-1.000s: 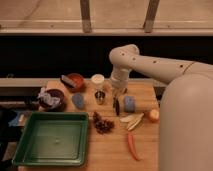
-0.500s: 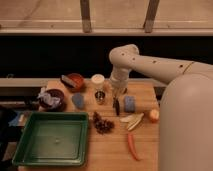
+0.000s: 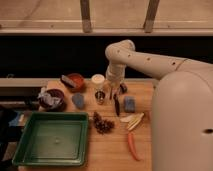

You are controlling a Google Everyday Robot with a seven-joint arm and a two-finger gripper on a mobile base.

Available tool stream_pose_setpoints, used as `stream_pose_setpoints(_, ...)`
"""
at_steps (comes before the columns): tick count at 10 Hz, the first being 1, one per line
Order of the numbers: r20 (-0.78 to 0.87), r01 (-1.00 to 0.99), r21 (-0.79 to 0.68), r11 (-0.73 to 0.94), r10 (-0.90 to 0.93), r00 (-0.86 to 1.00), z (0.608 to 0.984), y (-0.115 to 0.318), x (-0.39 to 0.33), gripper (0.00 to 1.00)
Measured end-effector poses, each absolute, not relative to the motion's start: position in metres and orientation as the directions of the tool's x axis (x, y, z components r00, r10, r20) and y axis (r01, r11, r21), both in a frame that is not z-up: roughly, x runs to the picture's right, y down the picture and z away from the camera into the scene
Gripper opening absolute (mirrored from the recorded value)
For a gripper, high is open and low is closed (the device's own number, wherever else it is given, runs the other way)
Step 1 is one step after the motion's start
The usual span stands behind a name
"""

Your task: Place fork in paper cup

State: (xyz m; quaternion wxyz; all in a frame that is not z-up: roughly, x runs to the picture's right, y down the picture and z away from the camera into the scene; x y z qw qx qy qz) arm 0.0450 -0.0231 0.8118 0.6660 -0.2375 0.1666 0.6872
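The paper cup (image 3: 98, 80) stands upright at the back of the wooden table (image 3: 110, 155), pale cream with a round rim. My gripper (image 3: 112, 93) hangs down from the white arm (image 3: 150, 60), just right of the paper cup and beside a small steel cup (image 3: 100, 96), well above the table. Its fingers are shut. The fork is hidden from me, and I cannot tell whether anything is between the fingers. A dark black-handled utensil (image 3: 116, 105) lies just below the gripper.
A green tray (image 3: 52, 137) sits at the front left. Behind it are a dark bowl (image 3: 51, 98), a red bowl (image 3: 75, 81) and a blue item (image 3: 78, 100). A blue sponge (image 3: 130, 104), a dark cluster (image 3: 102, 124), pale peel (image 3: 132, 121) and a carrot (image 3: 132, 146) lie to the right.
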Motion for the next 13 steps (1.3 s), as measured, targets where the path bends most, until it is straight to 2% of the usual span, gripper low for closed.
stream_pose_setpoints(6, -0.371, -0.997, -0.081, 0.007, 0.928, 0.037, 0.806, -0.095, 0.037, 0.00)
stream_pose_setpoints(13, -0.319, -0.991, -0.134, -0.021, 0.947, 0.023, 0.818, -0.130, 0.022, 0.00)
